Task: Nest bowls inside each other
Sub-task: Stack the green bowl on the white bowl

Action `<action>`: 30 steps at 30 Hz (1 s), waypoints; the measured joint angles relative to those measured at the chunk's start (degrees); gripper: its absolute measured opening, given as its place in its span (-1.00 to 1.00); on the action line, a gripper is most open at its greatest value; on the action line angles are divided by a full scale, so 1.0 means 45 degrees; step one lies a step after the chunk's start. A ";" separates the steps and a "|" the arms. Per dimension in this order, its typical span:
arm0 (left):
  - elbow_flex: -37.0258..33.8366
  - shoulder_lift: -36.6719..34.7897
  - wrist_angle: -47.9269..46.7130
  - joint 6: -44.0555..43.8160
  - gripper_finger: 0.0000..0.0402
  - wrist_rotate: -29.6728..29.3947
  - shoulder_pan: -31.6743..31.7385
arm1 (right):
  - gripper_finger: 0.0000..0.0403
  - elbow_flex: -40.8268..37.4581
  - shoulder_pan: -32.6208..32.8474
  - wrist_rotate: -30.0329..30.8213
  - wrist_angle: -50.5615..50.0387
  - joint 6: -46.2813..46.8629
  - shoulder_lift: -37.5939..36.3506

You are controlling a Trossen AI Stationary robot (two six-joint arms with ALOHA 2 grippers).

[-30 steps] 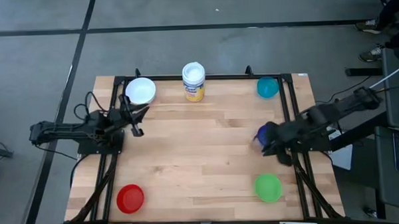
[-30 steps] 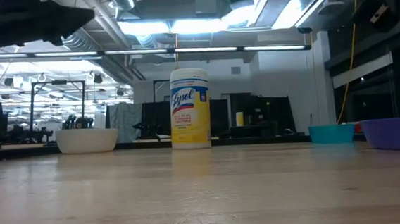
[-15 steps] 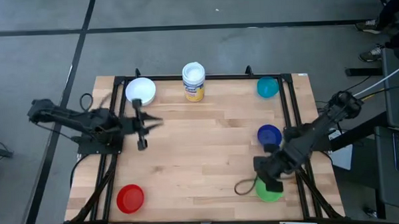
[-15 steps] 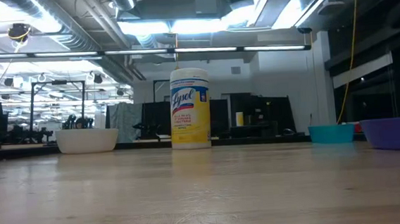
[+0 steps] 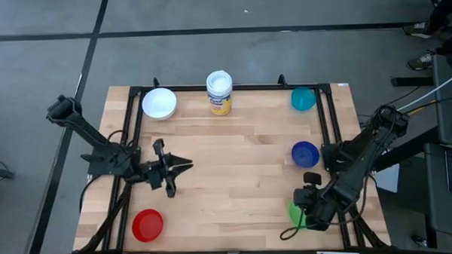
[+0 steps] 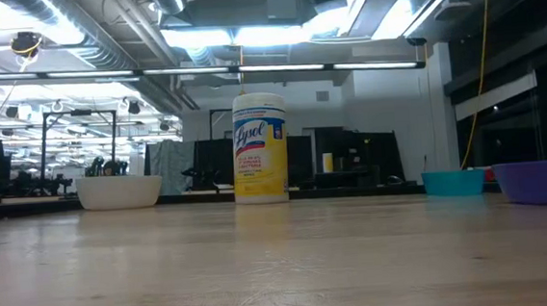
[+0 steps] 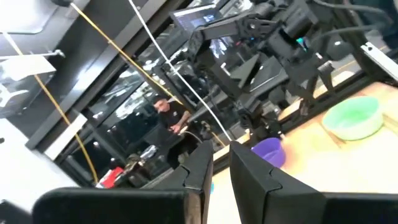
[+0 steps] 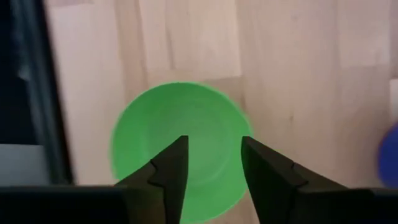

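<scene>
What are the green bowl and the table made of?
Green bowl: probably plastic, judging by its even bright colour and smooth, matte surface. Table: wood, seemingly jointed planks with visible grain and a light, faintly glossy finish.

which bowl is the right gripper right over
The green bowl: the right gripper hangs above it with fingers apart. The dark blue bowl, teal, white and red bowls lie farther off.

Light is even and soft-shadowed on my overhead feed; ceiling strips (image 6: 275,32) glare at twelve o'clock low down, both wrist feeds motion-blurred.
</scene>
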 joint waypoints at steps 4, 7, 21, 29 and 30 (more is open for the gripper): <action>0.0000 0.0150 0.0053 -0.0177 -0.75 -0.0414 -0.0677 | -0.12 0.0000 -0.0505 0.0020 -0.0115 -0.0585 0.0477; 0.0000 0.0177 -0.0022 -0.0482 -0.75 -0.1008 -0.1061 | -0.06 -0.0003 -0.0701 -0.0125 -0.0291 -0.0798 0.0621; -0.0039 0.0196 -0.0014 -0.1078 -0.75 -0.1479 -0.1977 | -0.12 -0.3208 -0.0857 -0.1443 0.4018 0.0225 0.0644; -0.0044 0.0196 -0.0018 -0.1227 -0.75 -0.2664 -0.1943 | -0.72 -0.3845 -0.1019 -0.0034 0.4608 0.0219 0.0648; -0.0044 0.0196 -0.0023 -0.1324 -0.75 -0.3119 -0.1939 | -0.85 -0.3675 -0.1137 0.0344 0.4614 -0.0140 0.0648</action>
